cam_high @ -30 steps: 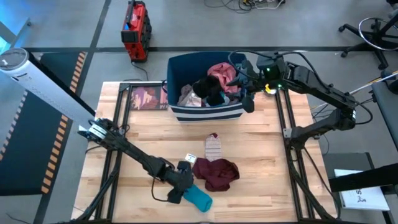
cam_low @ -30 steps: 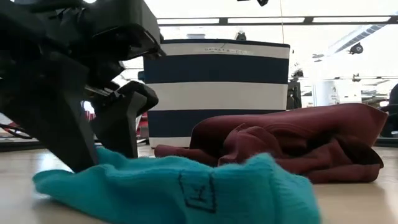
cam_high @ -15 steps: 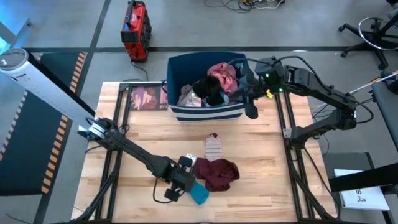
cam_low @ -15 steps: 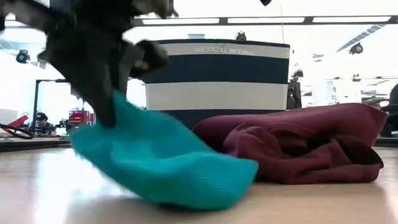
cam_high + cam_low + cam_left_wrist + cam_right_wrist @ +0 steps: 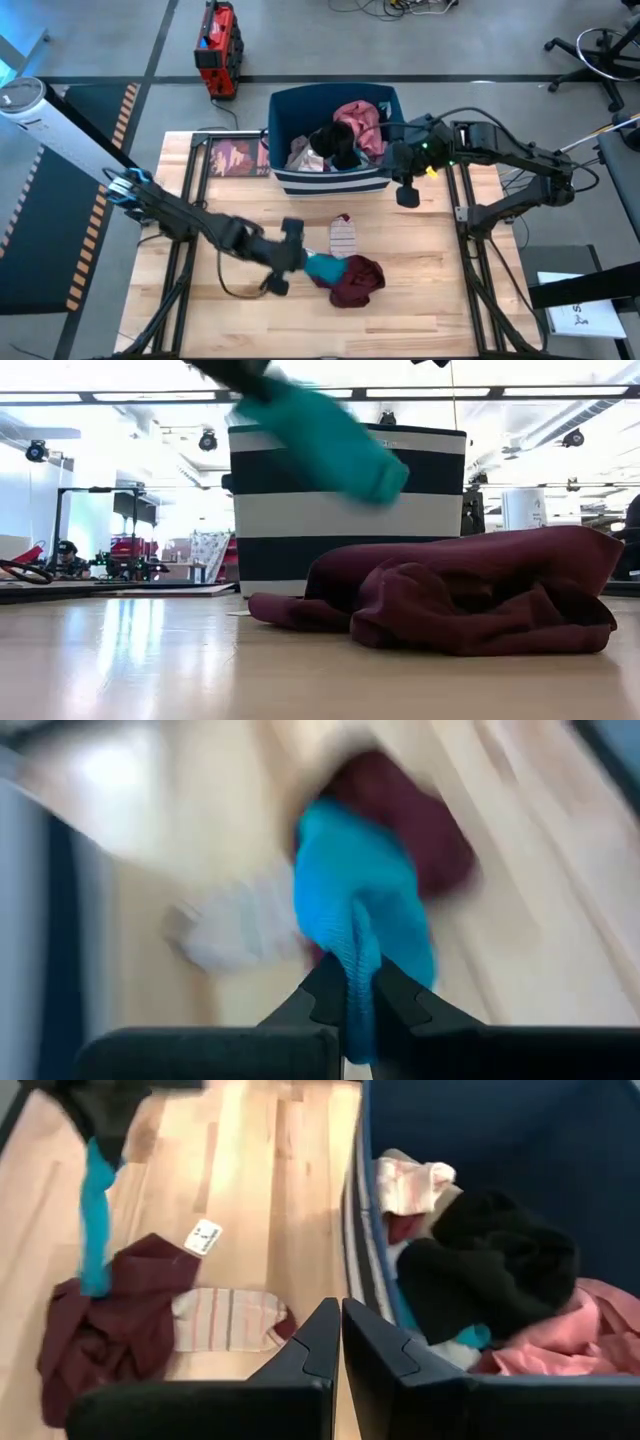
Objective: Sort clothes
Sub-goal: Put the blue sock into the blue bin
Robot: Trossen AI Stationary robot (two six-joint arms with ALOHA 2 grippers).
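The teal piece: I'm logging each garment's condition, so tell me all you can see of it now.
The teal piece is a small knit-looking garment, bright teal, soft and limp. The left gripper is shut on one end, so it hangs lifted off the table, dangling over the maroon garment. Its lower end hangs clear of the maroon cloth.

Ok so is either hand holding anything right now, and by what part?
The left hand pinches the teal piece by one bunched end, so it hangs off the table. The right hand is shut on nothing, beside the bin.
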